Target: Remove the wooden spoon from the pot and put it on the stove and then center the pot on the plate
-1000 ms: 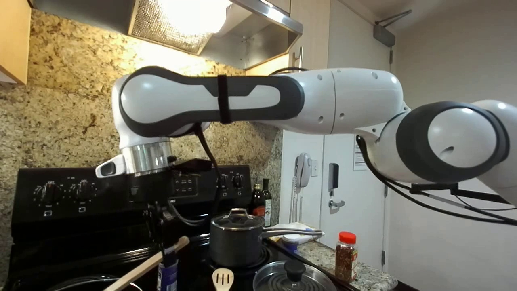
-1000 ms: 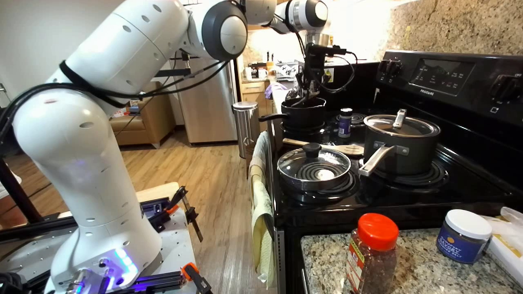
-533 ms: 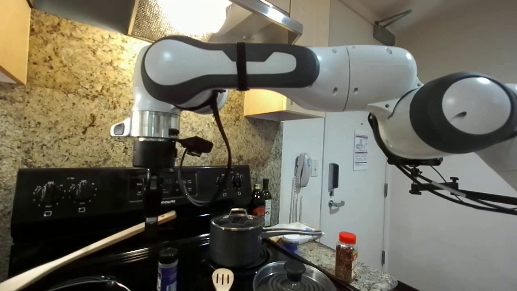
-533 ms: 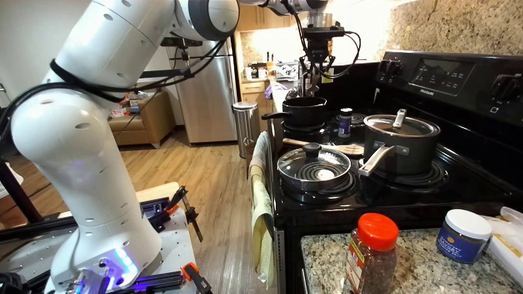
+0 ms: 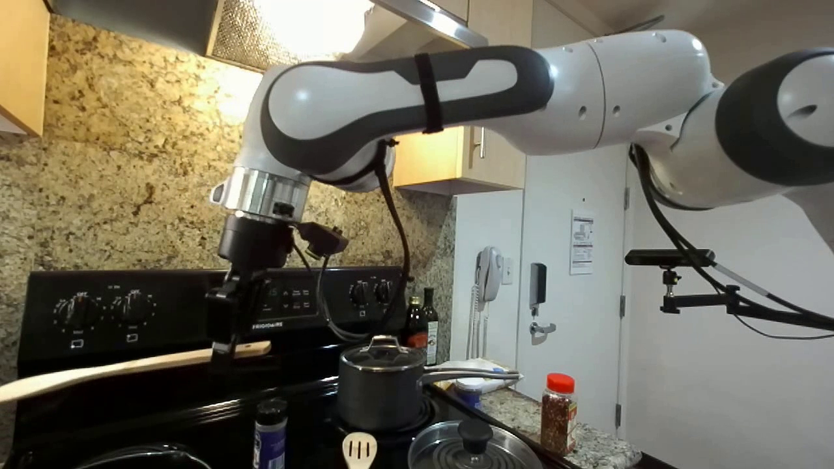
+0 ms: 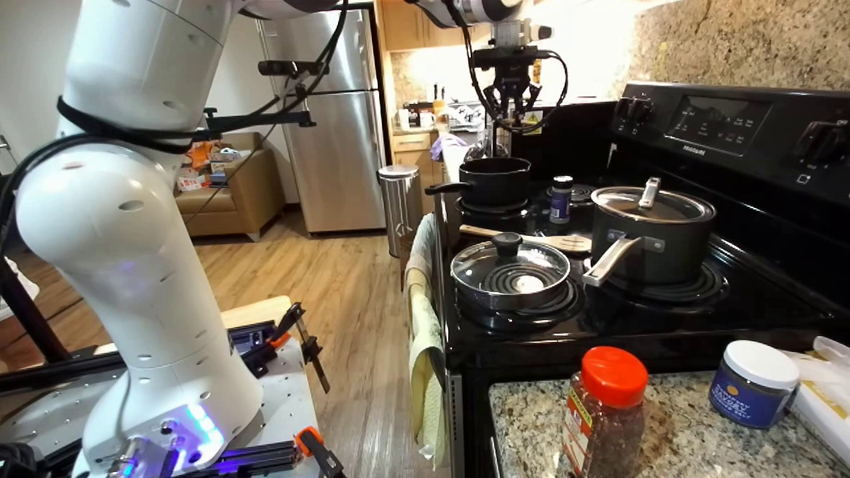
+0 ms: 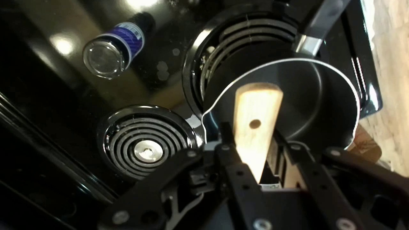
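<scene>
My gripper (image 5: 225, 352) is shut on the handle of a pale wooden spoon (image 5: 130, 370) and holds it in the air, nearly level. The spoon's head runs out of the left edge of that exterior view. In the wrist view the handle's end (image 7: 255, 105), with a small hole, stands between the fingers. The black pot (image 6: 495, 182) sits below my gripper (image 6: 512, 118) on a front burner of the stove (image 6: 631, 325). In the wrist view the pot (image 7: 306, 105) sits off-centre, with the burner's coils (image 7: 220, 48) showing on one side. The spoon is hard to make out in that exterior view.
A lidded pot (image 6: 654, 239) and a glass-lidded pan (image 6: 508, 282) stand on other burners. A slotted wooden spatula (image 6: 564, 242) lies between them and the black pot. A spice jar (image 6: 560, 201) stands near the black pot. Another coil burner (image 7: 147, 150) shows beside it.
My gripper has risen out of the black pot, lifting the wooden spoon clear of it. The spoon has swung from a steep slant to nearly level.
</scene>
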